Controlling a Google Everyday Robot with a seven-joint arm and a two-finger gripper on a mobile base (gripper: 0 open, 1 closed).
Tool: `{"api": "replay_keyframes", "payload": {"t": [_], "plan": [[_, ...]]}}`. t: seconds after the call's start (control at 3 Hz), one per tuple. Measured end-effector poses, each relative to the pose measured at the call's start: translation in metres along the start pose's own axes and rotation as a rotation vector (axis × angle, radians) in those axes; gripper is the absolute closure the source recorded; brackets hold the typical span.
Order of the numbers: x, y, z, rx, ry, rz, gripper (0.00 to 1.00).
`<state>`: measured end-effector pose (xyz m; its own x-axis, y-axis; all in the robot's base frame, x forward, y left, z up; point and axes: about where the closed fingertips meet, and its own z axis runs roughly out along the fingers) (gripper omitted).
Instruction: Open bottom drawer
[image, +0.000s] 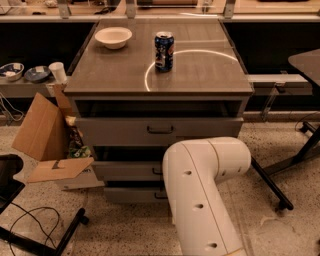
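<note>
The grey cabinet (80, 90) has three drawer fronts. The bottom drawer (132, 194) is the lowest and shortest front, just above the floor, and only the left end of its dark bar handle (159, 196) shows. My white arm (200, 200) rises from the lower edge and covers the right part of the middle drawer (125, 170) and of the bottom drawer. My gripper is hidden behind the arm, somewhere in front of the lower drawers. The top drawer (115, 131) shows in full with its handle (160, 130).
A blue soda can (164, 51) and a white bowl (113, 37) stand on the cabinet top. An open cardboard box (47, 145) leans against the cabinet's left side. Black cables and a chair base (40, 230) lie at lower left. A black table leg (272, 185) crosses at right.
</note>
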<state>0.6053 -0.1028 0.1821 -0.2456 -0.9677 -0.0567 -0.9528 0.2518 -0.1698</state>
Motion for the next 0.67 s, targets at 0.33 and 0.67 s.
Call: {"api": "replay_keyframes", "payload": {"t": [0.33, 0.67], "plan": [[0.005, 0.0066, 0.0081, -0.017, -0.02, 0.018, 0.16], [0.0093, 0.0137, 0.0116, -0.034, -0.031, 0.032, 0.39]]}}
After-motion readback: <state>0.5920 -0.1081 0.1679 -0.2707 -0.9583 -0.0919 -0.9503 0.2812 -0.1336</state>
